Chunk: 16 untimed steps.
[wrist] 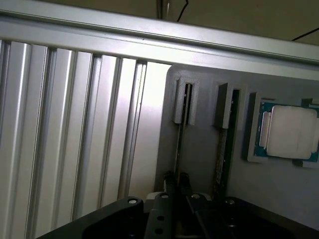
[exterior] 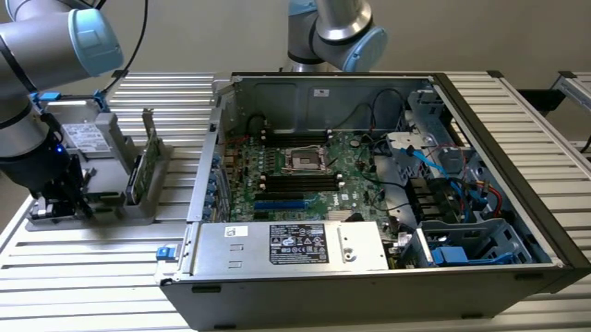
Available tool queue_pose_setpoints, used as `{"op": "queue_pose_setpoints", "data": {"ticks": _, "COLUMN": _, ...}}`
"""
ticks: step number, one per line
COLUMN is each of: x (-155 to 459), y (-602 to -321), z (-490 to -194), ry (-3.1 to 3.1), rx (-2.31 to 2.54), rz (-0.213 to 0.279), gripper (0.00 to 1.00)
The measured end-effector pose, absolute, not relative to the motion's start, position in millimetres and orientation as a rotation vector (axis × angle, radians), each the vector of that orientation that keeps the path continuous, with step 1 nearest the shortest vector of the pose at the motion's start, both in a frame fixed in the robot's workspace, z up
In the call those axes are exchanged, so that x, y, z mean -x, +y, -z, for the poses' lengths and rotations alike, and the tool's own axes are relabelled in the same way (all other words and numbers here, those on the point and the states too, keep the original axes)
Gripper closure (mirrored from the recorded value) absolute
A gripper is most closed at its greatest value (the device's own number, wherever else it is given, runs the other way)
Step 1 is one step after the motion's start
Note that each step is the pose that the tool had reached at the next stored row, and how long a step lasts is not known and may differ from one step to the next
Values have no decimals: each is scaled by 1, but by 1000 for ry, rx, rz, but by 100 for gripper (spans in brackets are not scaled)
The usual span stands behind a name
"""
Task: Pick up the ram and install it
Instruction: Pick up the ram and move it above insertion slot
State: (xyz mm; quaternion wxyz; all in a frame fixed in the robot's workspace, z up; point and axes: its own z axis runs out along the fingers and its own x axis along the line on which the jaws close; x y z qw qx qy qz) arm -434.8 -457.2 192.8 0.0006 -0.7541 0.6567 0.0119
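Firstly, exterior view: my arm stands at the exterior view's left of the open computer case [exterior: 369, 207], with the pincer [exterior: 57, 204] lowered onto the grey holder [exterior: 115, 214] on the slatted counter [exterior: 93, 266]; the motherboard [exterior: 305, 173] lies inside the case, well apart from the pincer. Wrist view: the ram [wrist: 179, 144] stands on edge in the holder's [wrist: 199, 149] slot nearest the bare counter slats [wrist: 75, 124]. I see the pincer [wrist: 177, 181] closed on this ram, one dark finger [wrist: 170, 181] against each face. A second stick [wrist: 225, 149] sits in the neighbouring slot, and beyond it a silver processor [wrist: 291, 132] rests in its recess.
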Motion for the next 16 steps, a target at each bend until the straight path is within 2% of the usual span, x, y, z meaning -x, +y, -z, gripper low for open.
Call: {"op": "queue_pose_setpoints", "data": {"ticks": 16, "x": 433, "y": -457, "z": -193, "ry": 2058, "rx": 2364, "rz": -44, "gripper": 86}}
